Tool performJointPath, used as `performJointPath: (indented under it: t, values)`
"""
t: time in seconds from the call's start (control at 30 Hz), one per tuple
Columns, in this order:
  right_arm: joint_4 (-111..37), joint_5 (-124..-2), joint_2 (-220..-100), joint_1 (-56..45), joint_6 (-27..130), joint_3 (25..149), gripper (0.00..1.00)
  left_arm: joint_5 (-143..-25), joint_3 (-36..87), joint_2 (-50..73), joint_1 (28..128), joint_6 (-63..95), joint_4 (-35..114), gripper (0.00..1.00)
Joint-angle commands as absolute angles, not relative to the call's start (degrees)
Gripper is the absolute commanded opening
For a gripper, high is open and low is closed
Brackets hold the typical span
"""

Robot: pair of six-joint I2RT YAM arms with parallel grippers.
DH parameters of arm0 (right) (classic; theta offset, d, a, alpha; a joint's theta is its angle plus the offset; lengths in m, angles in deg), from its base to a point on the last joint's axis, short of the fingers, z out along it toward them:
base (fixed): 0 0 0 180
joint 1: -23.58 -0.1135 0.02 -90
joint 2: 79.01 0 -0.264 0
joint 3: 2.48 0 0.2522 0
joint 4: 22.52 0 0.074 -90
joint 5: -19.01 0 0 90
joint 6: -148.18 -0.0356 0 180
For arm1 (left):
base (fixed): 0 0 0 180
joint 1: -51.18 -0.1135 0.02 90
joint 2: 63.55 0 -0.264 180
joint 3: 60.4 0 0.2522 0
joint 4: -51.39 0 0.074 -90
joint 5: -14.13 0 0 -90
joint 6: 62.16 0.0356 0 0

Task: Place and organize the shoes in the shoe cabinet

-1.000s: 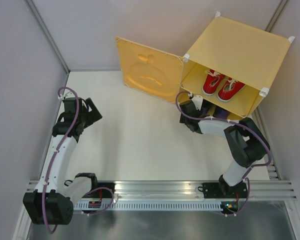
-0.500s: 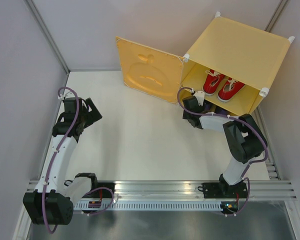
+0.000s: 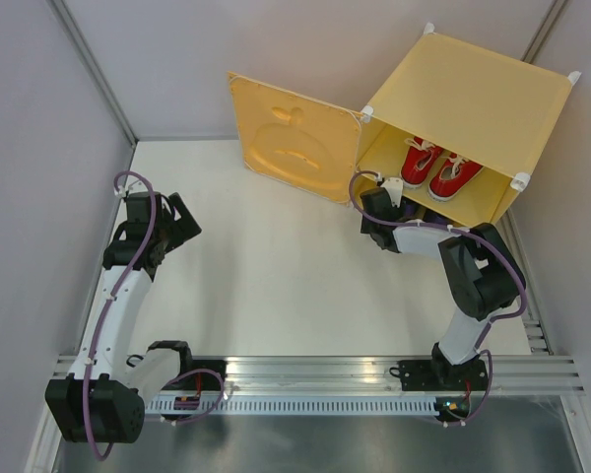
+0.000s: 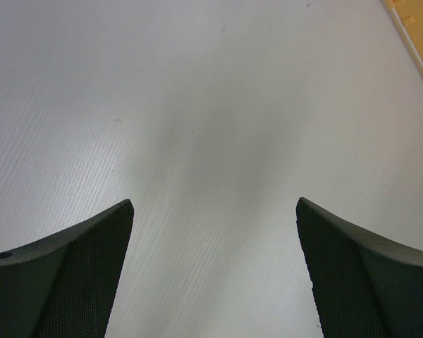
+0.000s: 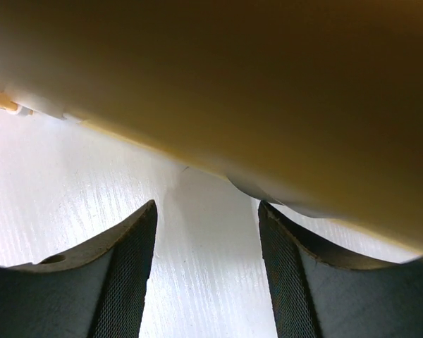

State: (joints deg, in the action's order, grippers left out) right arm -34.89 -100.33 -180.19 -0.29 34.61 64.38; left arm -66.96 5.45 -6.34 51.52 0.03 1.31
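Note:
The shoe cabinet (image 3: 473,99) stands at the back right, a yellow-orange cube with its apple-embossed door (image 3: 294,138) swung open to the left. Two red sneakers (image 3: 435,168) with white laces sit side by side on the inner shelf. My right gripper (image 3: 372,197) is at the lower left corner of the cabinet's opening, next to the door hinge. In the right wrist view this gripper (image 5: 206,208) is open with only white floor between its fingers, and a yellow panel (image 5: 268,84) looms close above. My left gripper (image 3: 187,222) (image 4: 215,204) is open over bare table at the far left.
Grey walls close in the white table (image 3: 266,266) on the left, back and right. A metal rail (image 3: 315,379) with both arm bases runs along the near edge. The open door's edge (image 4: 412,35) shows in the left wrist view's top right corner.
My right gripper has moved slightly farther back, closer to the cabinet's lower left corner, and the right forearm has shifted with it. The left arm has stayed still.

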Motion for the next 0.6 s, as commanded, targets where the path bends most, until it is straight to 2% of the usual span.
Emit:
performJointPath:
  t: [0.0, 0.27, 0.57]
  values:
    - [-32.40, -101.40, -178.42, 0.82, 35.68, 67.26, 0.64, -66.37, 4.95, -6.95, 51.26, 1.57, 3.00, 0.98]
    - [-39.08, -93.06, -171.74, 0.12, 34.37, 66.83, 0.72, -67.16, 4.86, -7.48, 51.26, 1.83, 3.35, 0.99]
    - [-54.28, -86.19, -155.14, -1.11, 34.54, 69.63, 0.84, -72.25, 4.07, -8.18, 51.27, 3.41, 5.72, 0.99]
